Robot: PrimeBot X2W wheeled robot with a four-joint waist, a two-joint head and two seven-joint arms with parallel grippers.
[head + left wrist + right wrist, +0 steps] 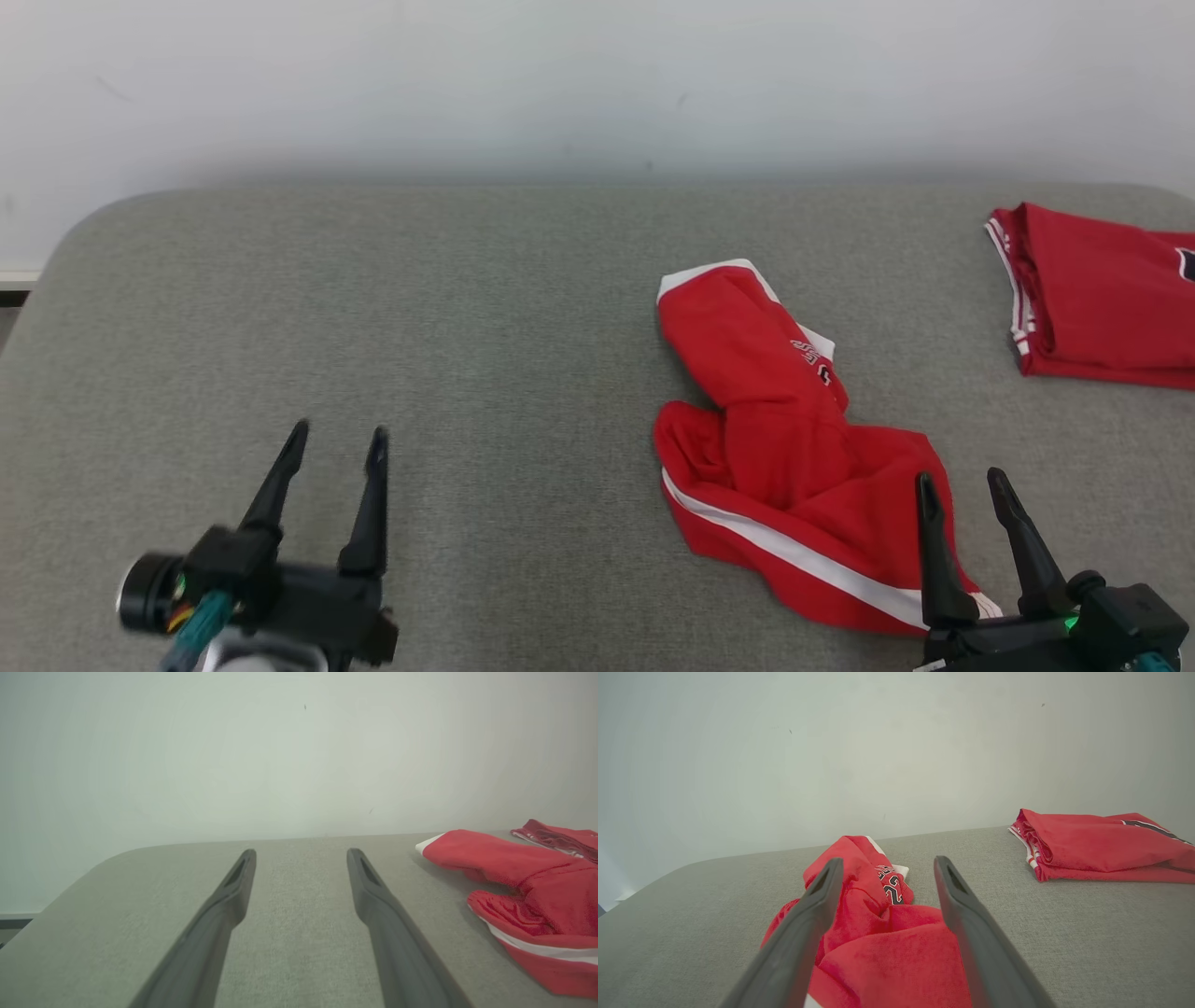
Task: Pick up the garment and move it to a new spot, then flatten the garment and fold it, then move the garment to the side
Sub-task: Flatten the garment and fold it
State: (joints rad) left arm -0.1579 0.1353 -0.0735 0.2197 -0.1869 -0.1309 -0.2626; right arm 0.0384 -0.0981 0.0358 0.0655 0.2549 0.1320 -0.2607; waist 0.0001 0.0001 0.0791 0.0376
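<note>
Two grippers are hovering wide open and empty above the grey table (467,327), the right gripper (960,476) pointing over the crumpled red garment (775,467), probably for pickup, the left gripper (338,429) moving well apart.

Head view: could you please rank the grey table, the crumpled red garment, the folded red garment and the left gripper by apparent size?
1. grey table
2. crumpled red garment
3. folded red garment and left gripper: about alike. Both are cut off by the frame and the gripper is nearer the camera, so I leave them unranked.
</note>
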